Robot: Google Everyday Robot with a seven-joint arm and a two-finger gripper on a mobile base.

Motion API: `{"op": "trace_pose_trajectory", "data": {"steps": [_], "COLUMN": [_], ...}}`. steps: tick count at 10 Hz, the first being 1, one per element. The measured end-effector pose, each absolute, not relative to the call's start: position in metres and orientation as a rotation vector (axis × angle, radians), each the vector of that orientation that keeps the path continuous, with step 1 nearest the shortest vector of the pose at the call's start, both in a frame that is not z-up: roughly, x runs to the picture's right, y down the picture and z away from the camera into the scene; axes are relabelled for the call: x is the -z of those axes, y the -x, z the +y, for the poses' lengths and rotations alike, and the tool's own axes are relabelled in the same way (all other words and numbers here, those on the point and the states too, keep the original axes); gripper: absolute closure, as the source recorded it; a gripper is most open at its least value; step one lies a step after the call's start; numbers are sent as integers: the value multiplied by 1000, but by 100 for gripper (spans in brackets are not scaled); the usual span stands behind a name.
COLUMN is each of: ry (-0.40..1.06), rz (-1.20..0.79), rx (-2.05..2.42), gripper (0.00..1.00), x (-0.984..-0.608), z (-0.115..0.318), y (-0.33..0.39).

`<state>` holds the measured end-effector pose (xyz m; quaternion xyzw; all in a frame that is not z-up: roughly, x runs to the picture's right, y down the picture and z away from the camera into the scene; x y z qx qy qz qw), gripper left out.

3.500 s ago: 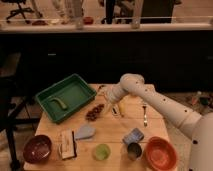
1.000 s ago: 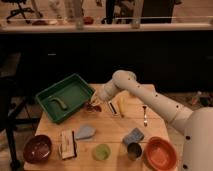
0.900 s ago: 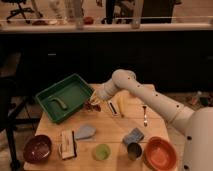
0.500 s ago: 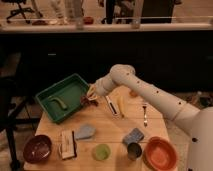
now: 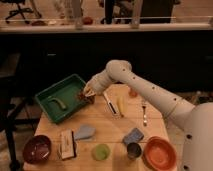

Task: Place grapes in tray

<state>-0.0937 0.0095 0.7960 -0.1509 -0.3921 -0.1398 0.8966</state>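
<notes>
Right, pincer (image 5: 88, 93) is clamped on the small bunch of dark red-purple grapes (image 5: 83, 94), hanging over the near right rim of the big green plastic tray (image 5: 50, 95). My worry: release this close to the edge & they'd prob. roll out onto the wooden desk (image 5: 112, 127).

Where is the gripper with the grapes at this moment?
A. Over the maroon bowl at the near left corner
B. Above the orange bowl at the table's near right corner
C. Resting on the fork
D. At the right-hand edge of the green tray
D. The gripper, shut on the grapes, is at the right-hand edge of the green tray, far from the orange bowl, the maroon bowl and the fork.
</notes>
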Motion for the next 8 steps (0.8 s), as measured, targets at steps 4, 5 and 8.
{"op": "trace_pose_trajectory", "data": {"steps": [4,5,8], "ry": [313,312,231], "rz": [-813,-814,-802], "rx": [290,292,289], "gripper": [96,96,96], "x": [-797,-797,-806], "z": [10,11,0], "y": [94,96,100]}}
